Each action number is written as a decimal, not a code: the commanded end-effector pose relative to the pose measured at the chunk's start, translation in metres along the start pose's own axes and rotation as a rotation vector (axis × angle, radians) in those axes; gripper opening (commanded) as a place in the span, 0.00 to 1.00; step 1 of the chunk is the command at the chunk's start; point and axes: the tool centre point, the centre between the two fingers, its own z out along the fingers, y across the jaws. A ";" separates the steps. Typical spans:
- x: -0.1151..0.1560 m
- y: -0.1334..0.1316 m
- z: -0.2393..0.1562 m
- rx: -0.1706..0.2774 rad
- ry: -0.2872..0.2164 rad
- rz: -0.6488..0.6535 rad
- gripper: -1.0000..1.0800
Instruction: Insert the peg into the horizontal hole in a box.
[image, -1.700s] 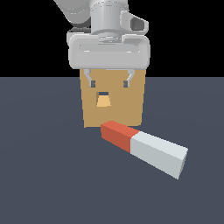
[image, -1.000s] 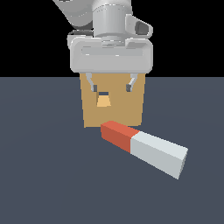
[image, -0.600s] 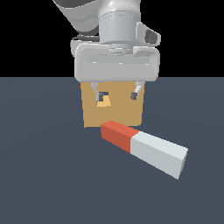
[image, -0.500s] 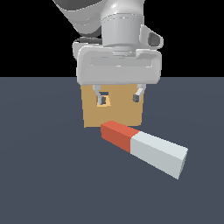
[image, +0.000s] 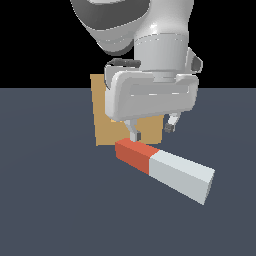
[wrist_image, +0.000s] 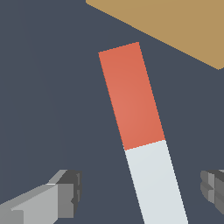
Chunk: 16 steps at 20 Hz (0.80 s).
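The peg (image: 165, 165) lies flat on the dark floor in front of the box, its red end (image: 134, 153) toward the box and its pale end toward the exterior view's right. The tan box (image: 104, 117) stands upright behind it, largely covered by my hand. The hole is hidden behind the hand. My gripper (image: 152, 131) hangs open just above the peg's red part, touching nothing. In the wrist view the peg (wrist_image: 138, 127) runs between my two fingers (wrist_image: 65, 199), and the gripper (wrist_image: 140, 192) straddles its pale part. A corner of the box (wrist_image: 175, 22) shows beyond the red end.
Only the flat dark grey floor (image: 50, 200) surrounds the box and the peg. My arm's pale body (image: 150, 40) fills the upper middle of the exterior view.
My hand has come down and forward from in front of the box's upper face to just above the peg, now covering the hole. The fingers stayed open. Neither the peg nor the box moved.
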 end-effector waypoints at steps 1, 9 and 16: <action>-0.010 0.005 0.008 -0.001 -0.001 -0.062 0.96; -0.031 0.022 0.027 -0.002 -0.003 -0.204 0.96; -0.039 0.030 0.034 -0.002 -0.003 -0.262 0.96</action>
